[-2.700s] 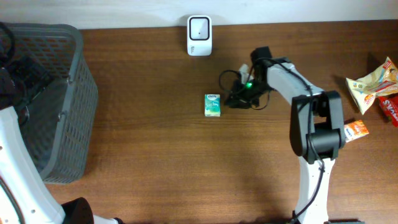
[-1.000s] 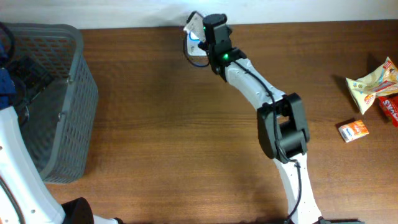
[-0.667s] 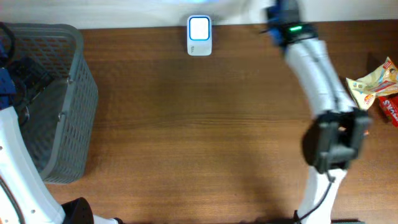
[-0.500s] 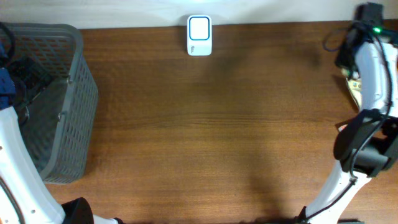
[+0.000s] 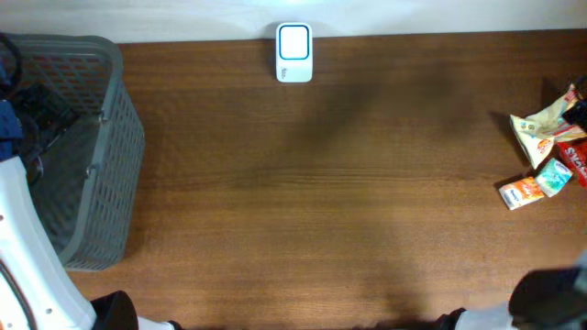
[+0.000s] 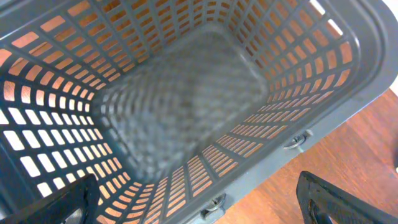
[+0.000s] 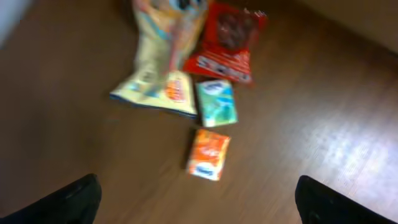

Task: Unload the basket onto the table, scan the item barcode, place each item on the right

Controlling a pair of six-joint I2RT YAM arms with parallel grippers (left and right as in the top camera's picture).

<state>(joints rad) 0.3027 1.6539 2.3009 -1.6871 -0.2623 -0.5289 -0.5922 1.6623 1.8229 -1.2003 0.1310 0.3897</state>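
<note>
The item, a small green box (image 5: 554, 176), lies flat on the table at the far right, between a red packet (image 5: 573, 156) and an orange box (image 5: 520, 193). The white barcode scanner (image 5: 293, 53) stands at the back middle, far from it. In the right wrist view my right gripper (image 7: 196, 190) hovers open and empty above the green box (image 7: 216, 102) and the orange box (image 7: 209, 154). My left gripper (image 6: 196, 186) is open and empty over the grey basket (image 6: 323, 93). No barcode is readable in these blurred views.
A yellow snack bag (image 5: 541, 124) lies beside the red packet at the right edge. The grey slatted basket (image 5: 101, 156) fills the left side, with the white left arm (image 5: 27, 257) next to it. Bare wood spans the middle.
My right arm swung from the scanner to the far right edge and out of the overhead view. It opened, and the green box now lies among the packets there.
</note>
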